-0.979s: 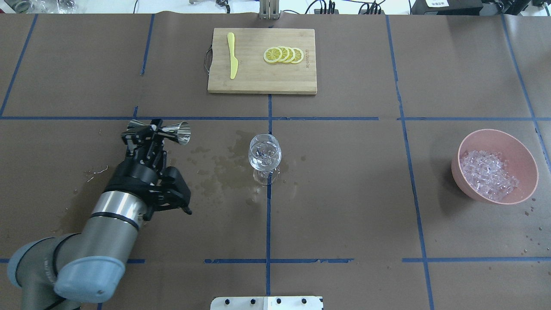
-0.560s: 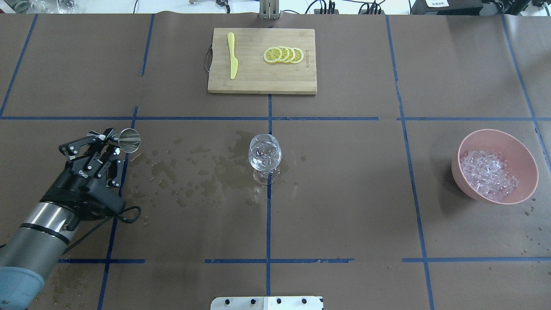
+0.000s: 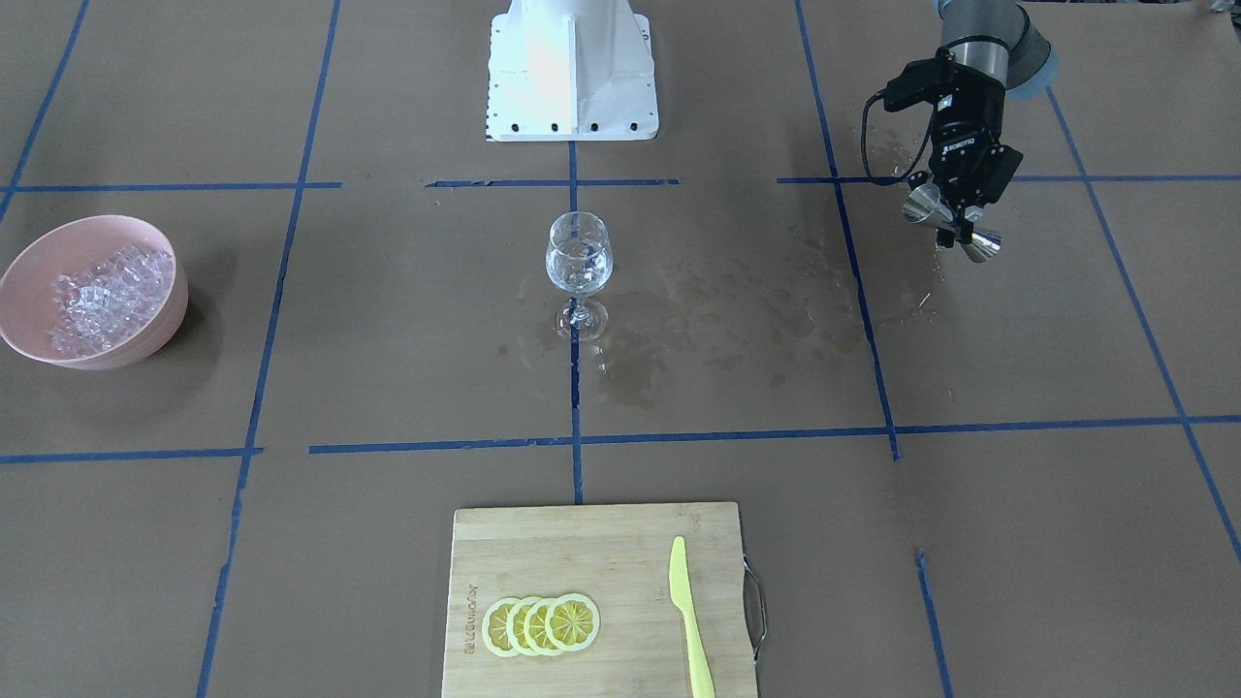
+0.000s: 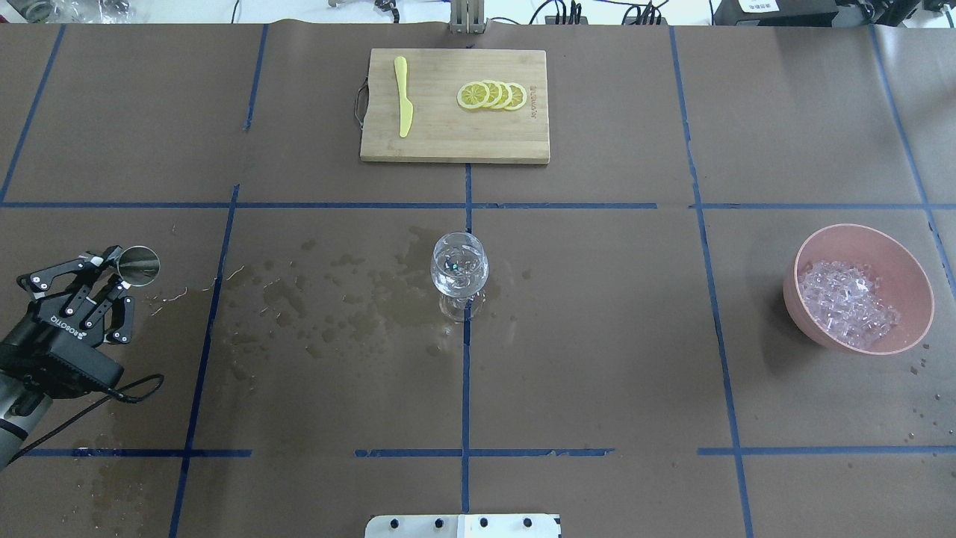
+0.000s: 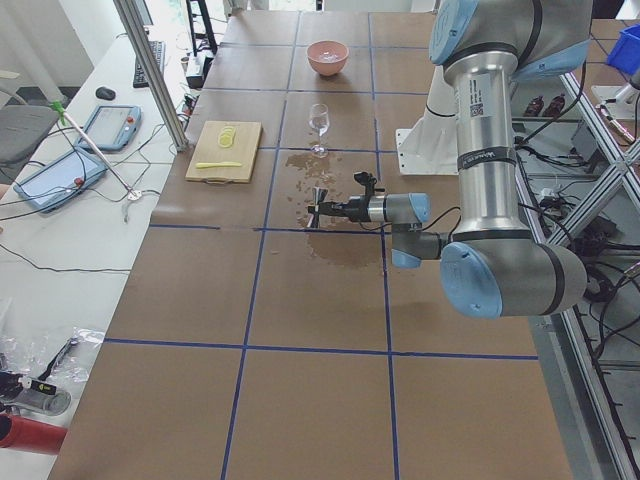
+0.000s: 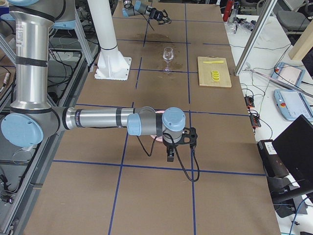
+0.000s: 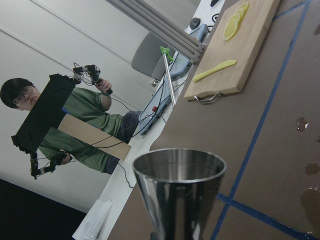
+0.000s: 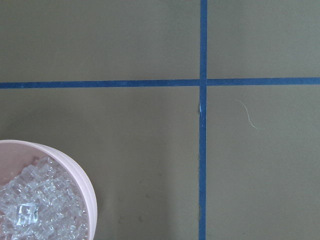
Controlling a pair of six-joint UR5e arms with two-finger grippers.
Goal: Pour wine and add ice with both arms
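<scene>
My left gripper [image 4: 112,273] is shut on a steel jigger [image 4: 140,266] at the table's far left and holds it tilted, one mouth toward the glass. Both also show in the front view, gripper [image 3: 956,219] and jigger [image 3: 952,229], and the jigger shows low in the left wrist view [image 7: 180,195]. The wine glass [image 4: 459,273] stands at the centre with a little clear wine in it. Ice cubes [image 4: 848,302] lie heaped in a pink bowl [image 4: 920,278] at the right. My right gripper [image 6: 182,139] shows only in the exterior right view, above the bowl; I cannot tell if it is open or shut.
Wet spill patches [image 4: 336,299] darken the paper between the glass and my left gripper. A wooden cutting board [image 4: 454,138] at the far edge carries lemon slices [image 4: 493,96] and a yellow knife [image 4: 404,97]. The white pedestal base [image 3: 572,68] stands at the near edge.
My left gripper has swung left, away from the glass, carrying the jigger. The jigger has turned a little. Wet patches it had covered now show.
</scene>
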